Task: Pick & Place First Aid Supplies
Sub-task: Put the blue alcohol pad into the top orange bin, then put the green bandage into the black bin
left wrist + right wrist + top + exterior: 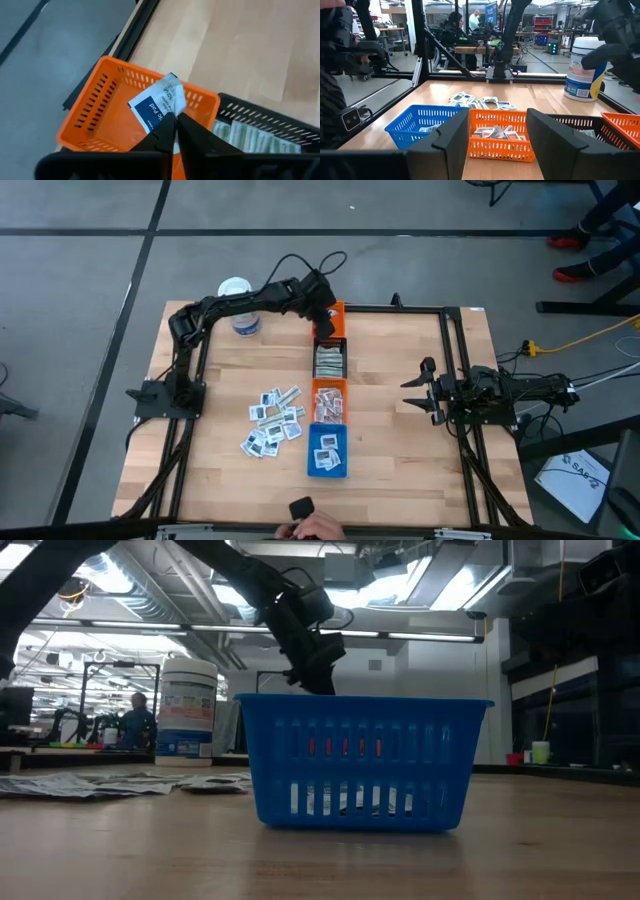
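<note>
Loose first aid packets [272, 421] lie on the table just beside the blue bin [327, 450]. Well beyond it, over the far orange bin [107, 112], the left gripper [174, 118] pinches a white packet [159, 101] between closed fingers. The right gripper [412, 393] waits well to the blue bin's other side, fingers apart.

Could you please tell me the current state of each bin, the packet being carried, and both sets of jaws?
Left gripper: over the far orange bin, jaws pinching a white packet.
Far orange bin: looks empty inside.
Black bin: holds pale strips.
Near orange bin: holds packets.
Blue bin: holds packets.
Right gripper: waiting at the right, jaws open, empty.
</note>
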Robot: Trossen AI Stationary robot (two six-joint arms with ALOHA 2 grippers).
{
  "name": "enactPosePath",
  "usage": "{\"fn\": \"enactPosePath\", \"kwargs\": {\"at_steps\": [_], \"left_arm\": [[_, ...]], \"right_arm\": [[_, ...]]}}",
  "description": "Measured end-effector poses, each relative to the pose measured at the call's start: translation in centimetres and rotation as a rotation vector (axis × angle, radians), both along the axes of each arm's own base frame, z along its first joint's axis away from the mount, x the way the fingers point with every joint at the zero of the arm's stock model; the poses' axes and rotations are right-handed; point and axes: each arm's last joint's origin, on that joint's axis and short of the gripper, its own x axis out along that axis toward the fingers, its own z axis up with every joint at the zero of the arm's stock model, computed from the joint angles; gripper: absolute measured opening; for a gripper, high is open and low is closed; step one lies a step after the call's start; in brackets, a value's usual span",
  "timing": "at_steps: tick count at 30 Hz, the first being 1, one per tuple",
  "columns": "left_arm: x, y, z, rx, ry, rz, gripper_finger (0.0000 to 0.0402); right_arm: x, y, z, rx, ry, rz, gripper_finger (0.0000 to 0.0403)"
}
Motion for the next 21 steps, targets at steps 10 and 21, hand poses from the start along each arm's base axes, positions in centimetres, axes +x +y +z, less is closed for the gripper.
{"fn": "enactPosePath", "kwargs": {"at_steps": [10,21], "left_arm": [[-0.3,-0.1,-0.3,-0.009,0.049,0.019,0.0126],[-1.0,-1.6,2.4,0.03,0.033,-0.034,0.0193]], "right_arm": [[0.0,0.0,0.0,0.0,0.0,0.0,0.0195],[0.0,0.0,0.0,0.0,0.0,0.0,0.0195]]}}
